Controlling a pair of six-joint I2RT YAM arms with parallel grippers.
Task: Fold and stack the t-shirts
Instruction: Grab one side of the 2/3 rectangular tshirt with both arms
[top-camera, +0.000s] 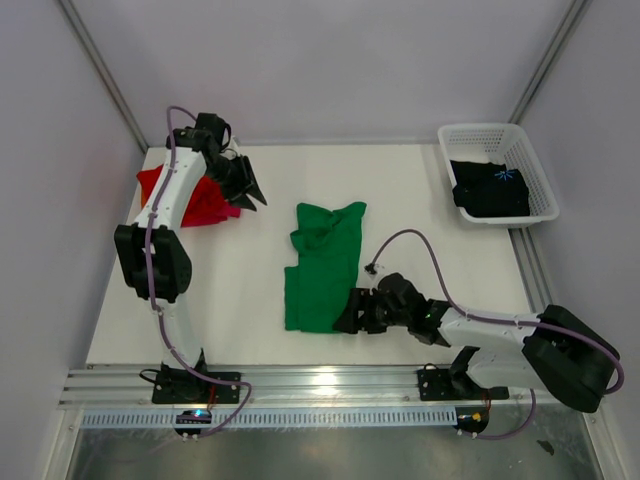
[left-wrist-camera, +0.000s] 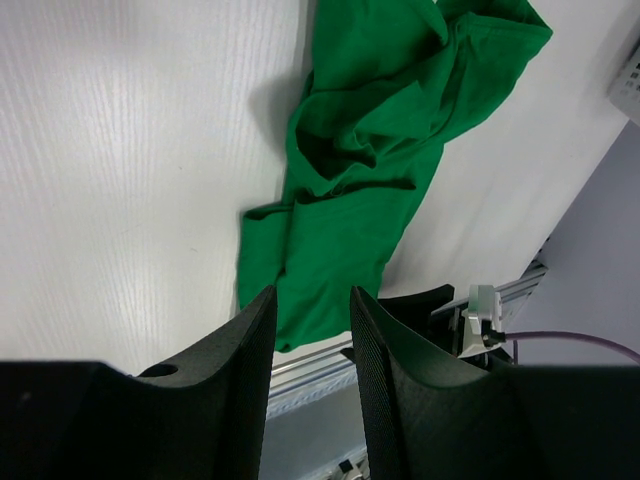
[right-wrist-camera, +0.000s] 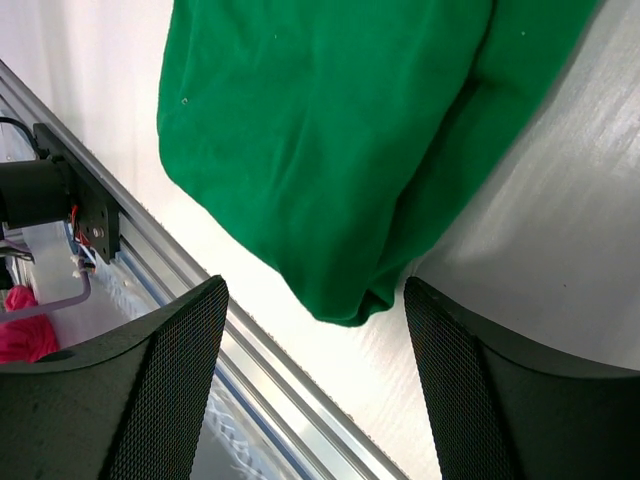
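Gaping wide, right end effector (right-wrist-camera: 312, 300) frames green t-shirt (right-wrist-camera: 330, 130) hem, empty

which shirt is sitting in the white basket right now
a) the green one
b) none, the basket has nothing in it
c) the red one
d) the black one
D: the black t-shirt with a small blue print lies inside the white basket at the far right corner, while the green t-shirt is spread on the table in the middle.

White table (top-camera: 420, 200): green t-shirt (top-camera: 325, 270); red t-shirt (top-camera: 152, 184); basket (top-camera: 490, 129)
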